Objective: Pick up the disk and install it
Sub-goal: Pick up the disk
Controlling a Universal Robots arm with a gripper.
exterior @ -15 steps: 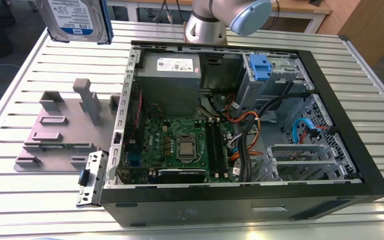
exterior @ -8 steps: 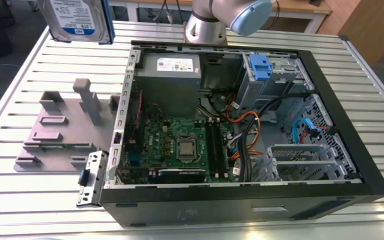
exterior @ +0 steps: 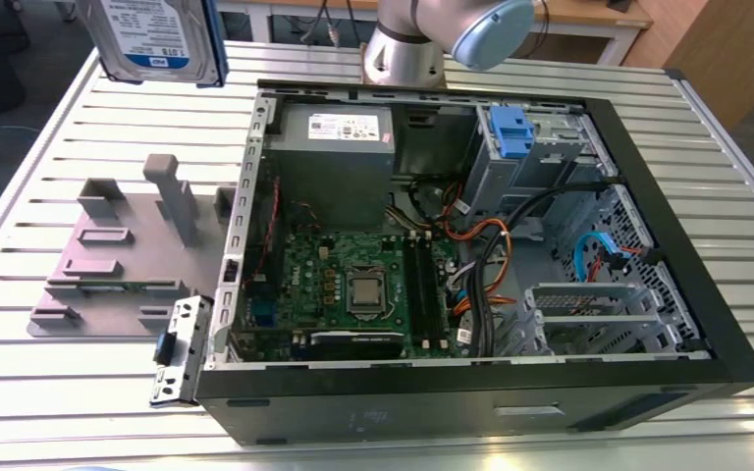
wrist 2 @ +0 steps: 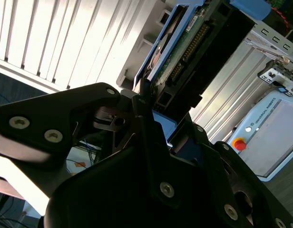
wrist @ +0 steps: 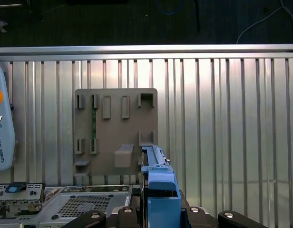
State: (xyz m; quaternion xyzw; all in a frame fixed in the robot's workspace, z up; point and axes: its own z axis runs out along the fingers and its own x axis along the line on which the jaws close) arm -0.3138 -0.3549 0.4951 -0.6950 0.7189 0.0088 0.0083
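Disk (exterior: 154, 39) clamped edge-on in end effector (wrist 2: 151, 107), raised above slatted table (exterior: 63, 392), apart from case (exterior: 482, 412)

a white-and-blue label (exterior: 141, 20) is borne by the disk (exterior: 157, 44), its print partly legible. a small white sticker (exterior: 339, 125) is carried on the grey metal box (exterior: 331, 167), unreadable. a line of dark lettering is printed on the grey pendant (wrist 2: 279, 137) in the second wrist view.

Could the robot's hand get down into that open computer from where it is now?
Probably yes. The hand, shut on the disk, hangs above the table beside the computer case, whose side is off, so the inside lies open from above. Loose cables near the drive cage could crowd it.
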